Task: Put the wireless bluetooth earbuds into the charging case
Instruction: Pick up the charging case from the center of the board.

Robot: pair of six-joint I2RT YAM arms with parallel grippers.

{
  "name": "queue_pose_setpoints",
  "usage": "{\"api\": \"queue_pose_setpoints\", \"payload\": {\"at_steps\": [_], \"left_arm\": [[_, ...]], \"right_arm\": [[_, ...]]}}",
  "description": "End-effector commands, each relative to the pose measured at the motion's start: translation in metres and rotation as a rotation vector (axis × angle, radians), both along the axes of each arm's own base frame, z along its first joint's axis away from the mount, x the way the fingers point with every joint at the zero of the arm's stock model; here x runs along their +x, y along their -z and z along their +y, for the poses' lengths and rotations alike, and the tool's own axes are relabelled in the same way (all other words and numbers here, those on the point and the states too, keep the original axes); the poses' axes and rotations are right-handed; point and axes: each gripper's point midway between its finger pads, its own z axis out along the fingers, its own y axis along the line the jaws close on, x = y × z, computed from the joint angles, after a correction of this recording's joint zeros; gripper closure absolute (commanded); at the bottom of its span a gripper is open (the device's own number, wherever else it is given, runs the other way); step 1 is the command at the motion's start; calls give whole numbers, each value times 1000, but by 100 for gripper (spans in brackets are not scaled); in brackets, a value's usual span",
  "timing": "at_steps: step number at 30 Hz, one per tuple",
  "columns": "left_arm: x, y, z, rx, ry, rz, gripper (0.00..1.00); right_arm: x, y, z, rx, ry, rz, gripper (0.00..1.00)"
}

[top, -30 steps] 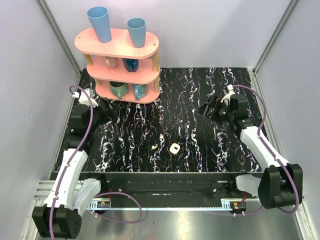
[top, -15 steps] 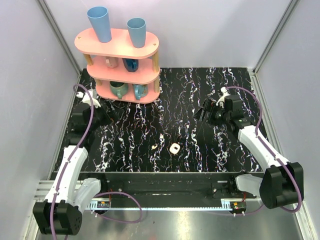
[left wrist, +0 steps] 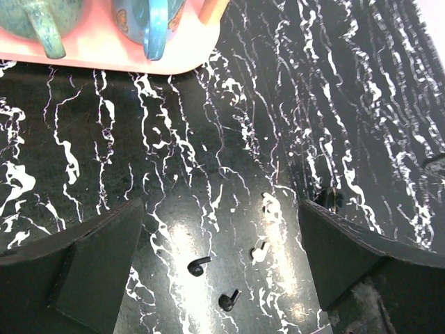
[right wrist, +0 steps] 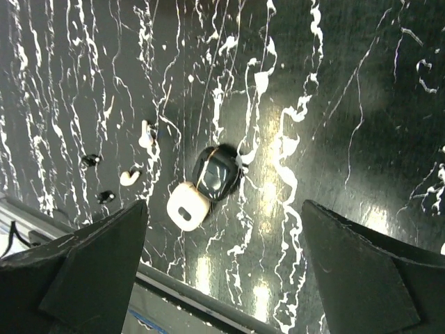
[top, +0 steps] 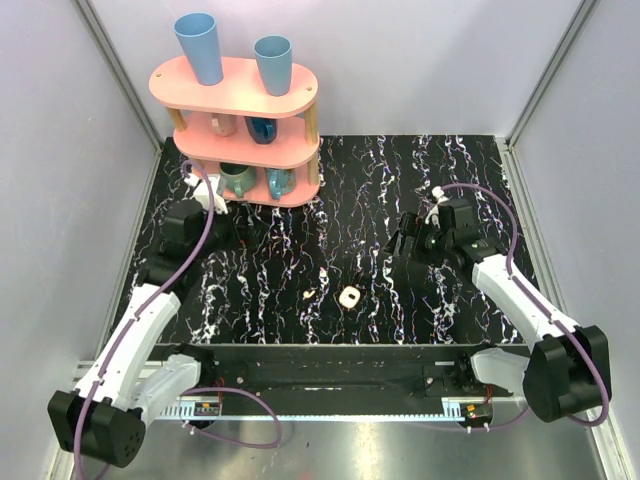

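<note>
Charging case (right wrist: 198,193) lying open, four earbuds (right wrist: 130,177) near it

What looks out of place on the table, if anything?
The charging case lies open on the table, and four earbuds lie loose beside it, apart from it and from each other. Nothing looks spilled or damaged.

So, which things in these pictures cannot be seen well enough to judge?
- Left wrist view: the charging case is mostly hidden behind a finger of the left gripper.
- Top view: the earbuds are too small to show their orientation.
- Right wrist view: two black earbuds are too small to make out clearly.
- Left wrist view: the top edge cuts off the mugs.
</note>
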Motion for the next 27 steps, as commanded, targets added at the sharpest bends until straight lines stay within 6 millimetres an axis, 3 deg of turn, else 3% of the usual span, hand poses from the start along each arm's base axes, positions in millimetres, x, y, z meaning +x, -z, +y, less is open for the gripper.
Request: {"api": "queue_pose_setpoints", "payload": {"at_steps": [1, 7, 11, 19, 25, 27], "left_arm": [[9, 0, 17, 80, -101, -9, 1], [10, -6, 23, 91, -134, -23, 1], [12, -1, 23, 83, -149, -11, 1], [14, 4, 18, 65, -135, 6, 1], [13, 5, 22, 75, -151, 4, 1], [12, 7, 23, 78, -151, 6, 1]], "right_arm": [[-13, 2, -9, -79, 67, 9, 0], [-27, 10, -6, -58, 89, 33, 2], [-40, 17, 1, -44, 71, 62, 9], [-66, 40, 34, -66, -24, 120, 10], [-67, 63, 54, -141, -52, 156, 15], [-68, 63, 66, -152, -78, 151, 13]]}}
